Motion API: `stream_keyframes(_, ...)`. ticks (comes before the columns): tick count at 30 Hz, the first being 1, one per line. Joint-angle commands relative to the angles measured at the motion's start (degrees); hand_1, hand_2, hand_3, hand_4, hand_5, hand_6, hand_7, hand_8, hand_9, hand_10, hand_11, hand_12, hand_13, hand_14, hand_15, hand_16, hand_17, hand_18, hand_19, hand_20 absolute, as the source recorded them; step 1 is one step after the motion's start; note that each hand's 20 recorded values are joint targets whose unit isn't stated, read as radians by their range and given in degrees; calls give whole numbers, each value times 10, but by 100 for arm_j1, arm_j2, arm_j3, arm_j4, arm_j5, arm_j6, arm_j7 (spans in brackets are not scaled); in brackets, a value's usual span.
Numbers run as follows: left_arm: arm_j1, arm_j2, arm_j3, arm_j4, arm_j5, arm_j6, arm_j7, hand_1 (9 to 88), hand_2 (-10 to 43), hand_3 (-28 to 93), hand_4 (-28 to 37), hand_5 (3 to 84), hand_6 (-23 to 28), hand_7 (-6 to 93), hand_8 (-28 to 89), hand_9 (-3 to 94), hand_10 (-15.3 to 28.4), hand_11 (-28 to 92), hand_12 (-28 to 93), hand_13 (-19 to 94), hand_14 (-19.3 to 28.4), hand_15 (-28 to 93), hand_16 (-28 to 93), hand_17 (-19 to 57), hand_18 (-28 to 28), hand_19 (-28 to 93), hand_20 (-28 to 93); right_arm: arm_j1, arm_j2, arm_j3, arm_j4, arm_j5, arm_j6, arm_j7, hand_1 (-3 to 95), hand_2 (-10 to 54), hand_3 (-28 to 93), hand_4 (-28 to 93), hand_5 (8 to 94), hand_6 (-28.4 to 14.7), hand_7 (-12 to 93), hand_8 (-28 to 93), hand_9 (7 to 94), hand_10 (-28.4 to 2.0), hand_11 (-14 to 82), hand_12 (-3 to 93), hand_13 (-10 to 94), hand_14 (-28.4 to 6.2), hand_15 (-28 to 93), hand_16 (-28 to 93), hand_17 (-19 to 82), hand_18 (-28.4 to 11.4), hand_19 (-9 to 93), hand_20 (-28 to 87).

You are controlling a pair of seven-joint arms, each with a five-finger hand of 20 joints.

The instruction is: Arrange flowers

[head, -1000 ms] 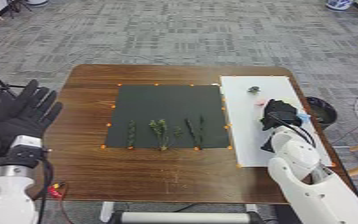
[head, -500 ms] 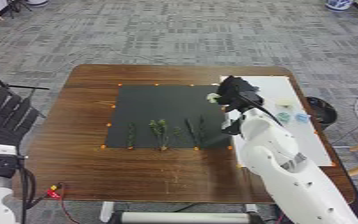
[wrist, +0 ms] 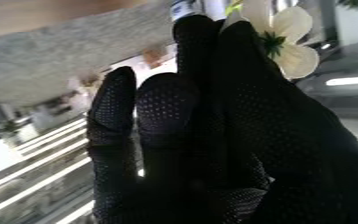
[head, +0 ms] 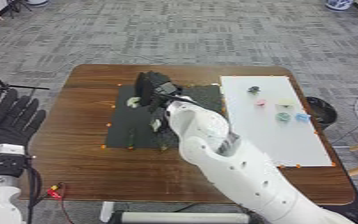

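Over the upper part of the dark mat [head: 122,132] is my right hand [head: 153,87], with a pale cream flower [head: 133,102] at its left side. In the right wrist view the cream flower [wrist: 293,42] is pinched at the fingertips of my right hand [wrist: 202,135]. Green stems lie on the mat's lower part, partly hidden by the right arm. On the white board [head: 273,135] are a dark flower [head: 254,89], a pink one [head: 261,102], a pale yellow one [head: 285,102], a green one [head: 283,117] and a blue one [head: 302,117]. My left hand [head: 11,120] is open beside the table's left edge.
The brown wooden table [head: 87,170] has orange markers around mat and board. A dark bin [head: 322,111] stands on the floor off the right edge. Red clips [head: 54,190] with a cable lie at the table's front left corner.
My right hand has moved left from the white board to over the dark mat, carrying the cream flower. My left hand has shifted slightly, staying off the table's left side.
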Motion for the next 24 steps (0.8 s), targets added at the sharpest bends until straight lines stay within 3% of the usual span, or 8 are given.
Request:
stream_keyframes(1,-334,213,281,157,98,-188,-63,325,197,433,-283,382,96,79,-78,303,173,167,82,213,167,204,-33,-113,148,359,71,-134,-825,-213,718,-246,-271,63,598,-95,693,-274,716,5,396,59,814,-78,118,436,671,-84,679,438,309,-217,760,431)
stream_keyframes(3,-315,213,277,131,158,-218,-37,326,196,433,-283,382,96,79,-79,302,173,167,82,213,166,204,-33,-114,148,360,72,-114,-868,-327,778,-372,-251,100,597,-95,692,-275,716,4,391,50,811,-80,117,435,670,-84,677,439,309,-217,760,430)
stream_keyframes(7,-275,232,273,95,144,-201,-56,311,195,461,-283,382,95,79,-78,302,173,166,82,212,167,204,-32,-114,148,360,72,-193,-941,-363,842,-614,-343,169,595,-95,693,-275,714,2,379,38,806,-82,114,432,668,-84,675,439,308,-217,759,429)
stream_keyframes(14,-273,232,282,96,142,-218,-20,313,194,461,-283,381,95,80,-79,302,172,168,82,213,166,205,-33,-113,147,359,71,-265,-978,-444,947,-777,-423,191,588,-95,687,-275,700,-3,354,22,794,-84,106,423,663,-85,670,441,305,-218,754,425)
stream_keyframes(17,-271,220,280,106,135,-217,-7,314,194,460,-283,381,95,81,-79,302,173,168,82,213,166,205,-33,-114,148,359,71,-270,-953,-509,948,-819,-201,194,584,-95,687,-279,691,-6,324,14,787,-86,105,412,659,-84,672,432,303,-217,753,422)
stream_keyframes(24,-277,210,272,108,169,-230,-45,276,185,542,-283,381,95,81,-79,301,172,167,82,212,166,205,-33,-114,148,360,71,-305,-961,-487,987,-875,-188,254,575,-95,689,-282,667,-16,284,-2,772,-90,99,398,656,-85,670,431,302,-218,754,416)
